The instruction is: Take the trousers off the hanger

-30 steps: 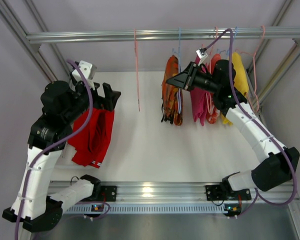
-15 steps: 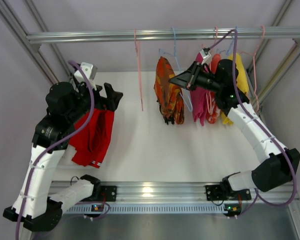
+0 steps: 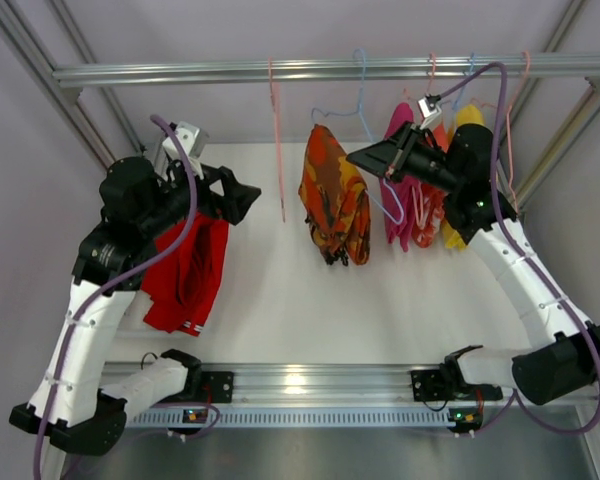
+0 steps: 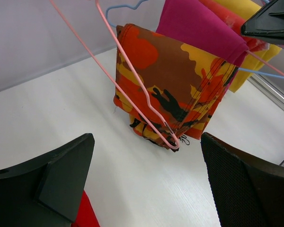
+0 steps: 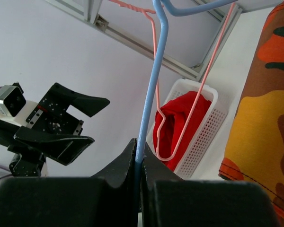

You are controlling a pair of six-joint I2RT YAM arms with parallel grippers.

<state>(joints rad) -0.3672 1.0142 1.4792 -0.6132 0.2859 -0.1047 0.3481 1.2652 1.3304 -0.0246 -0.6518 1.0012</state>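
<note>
1. Top external view: orange camouflage-patterned cloth trousers [image 3: 335, 205] hung draped over the thin blue wire hanger [image 5: 150, 80].
2. Left gripper [image 3: 238, 195] gaped wide, facing them; the next move, I'd say, was to close in, grab and pull.
3. Right gripper [image 5: 138, 161] pinched the hanger's wire.

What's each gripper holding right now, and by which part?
The right gripper is shut on the blue hanger, pinching its bare wire between the fingertips, clear of the cloth. The left gripper is open and holds nothing.

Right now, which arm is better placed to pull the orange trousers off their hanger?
Probably left: the left gripper is open, facing the orange trousers; the right gripper is shut on the blue hanger.
</note>
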